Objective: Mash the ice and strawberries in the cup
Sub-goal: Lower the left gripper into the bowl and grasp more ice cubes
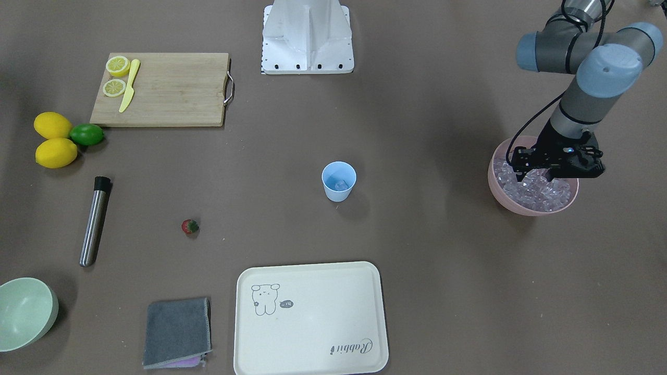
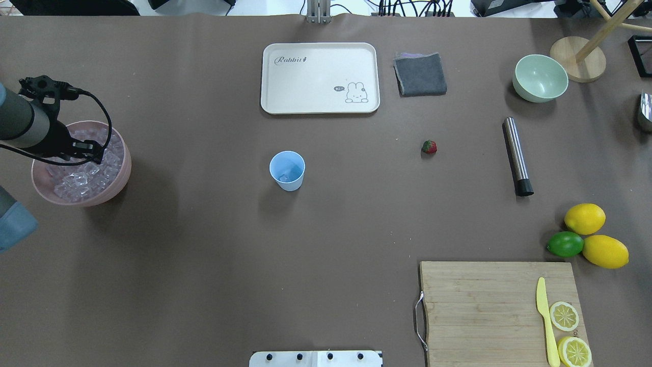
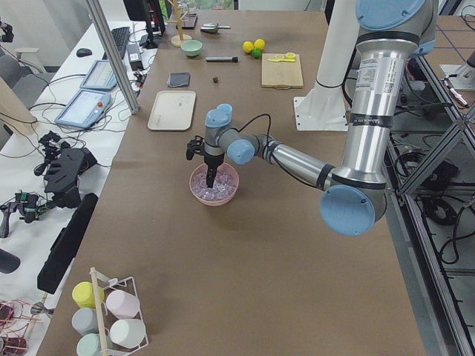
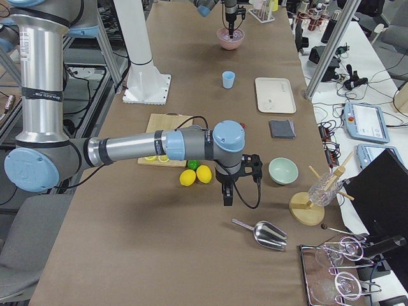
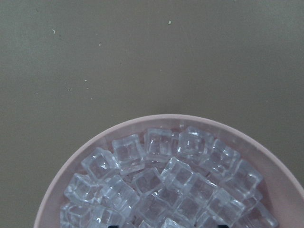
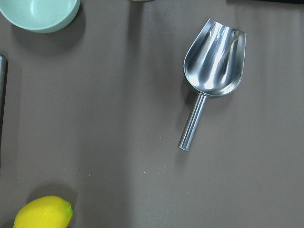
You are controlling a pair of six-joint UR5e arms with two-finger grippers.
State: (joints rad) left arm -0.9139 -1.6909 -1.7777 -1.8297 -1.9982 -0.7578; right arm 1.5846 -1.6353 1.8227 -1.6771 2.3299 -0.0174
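Note:
The light-blue cup (image 1: 338,181) (image 2: 287,171) stands mid-table with a clear ice cube (image 1: 341,185) in its bottom. More ice (image 1: 536,191) (image 5: 161,190) fills the pink bowl (image 1: 513,204) (image 2: 121,181). My left gripper (image 1: 532,178) (image 2: 94,155) points down into that bowl, open, its tips just above the cubes. The strawberry (image 1: 189,226) (image 2: 429,147) lies alone on the table, apart from the cup. My right gripper (image 4: 227,196) hangs near the lemons, far from the cup. It shows only in the exterior right view, so I cannot tell whether it is open or shut.
A steel cylinder (image 1: 94,221) lies near the strawberry. A cream tray (image 1: 311,317), a grey cloth (image 1: 177,332) and a pale-green bowl (image 1: 26,312) sit along the far edge. A cutting board (image 1: 167,89) with lemon halves and a knife, lemons, a lime and a metal scoop (image 6: 216,61) lie on my right side.

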